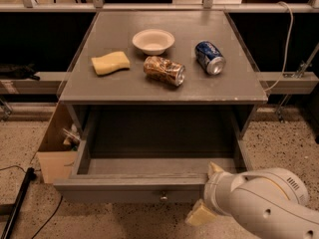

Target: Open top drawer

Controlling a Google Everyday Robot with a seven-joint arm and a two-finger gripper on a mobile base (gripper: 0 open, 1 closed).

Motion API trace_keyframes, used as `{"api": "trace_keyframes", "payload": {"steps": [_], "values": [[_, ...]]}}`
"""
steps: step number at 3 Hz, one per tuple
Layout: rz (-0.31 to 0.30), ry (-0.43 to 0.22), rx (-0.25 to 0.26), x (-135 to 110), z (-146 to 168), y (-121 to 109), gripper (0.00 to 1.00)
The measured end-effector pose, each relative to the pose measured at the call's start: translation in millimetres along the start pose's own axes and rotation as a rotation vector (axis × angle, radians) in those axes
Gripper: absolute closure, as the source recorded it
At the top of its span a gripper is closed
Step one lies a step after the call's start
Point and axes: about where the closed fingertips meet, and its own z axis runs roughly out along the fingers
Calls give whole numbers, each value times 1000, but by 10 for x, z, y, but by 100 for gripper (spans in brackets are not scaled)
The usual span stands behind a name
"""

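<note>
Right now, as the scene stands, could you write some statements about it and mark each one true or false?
1. The top drawer is pulled out. True.
2. The gripper is at the drawer's front, right of the knob in the view. True.
3. The blue can stands upright. False: it lies on its side.
4. The white bowl sits inside the drawer. False: it is on the tabletop.
5. The yellow sponge lies left of the bowl. True.

the grey top drawer (124, 193) stands pulled far out, level, its small brass knob (163, 197) at the centre of the front panel. the gripper (206, 193) is at this panel, right of the knob.
</note>
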Motion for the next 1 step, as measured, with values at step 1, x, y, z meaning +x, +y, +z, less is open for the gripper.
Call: {"api": "trace_keyframes", "payload": {"steps": [1], "values": [[0,0,0,0,0,0,0]]}}
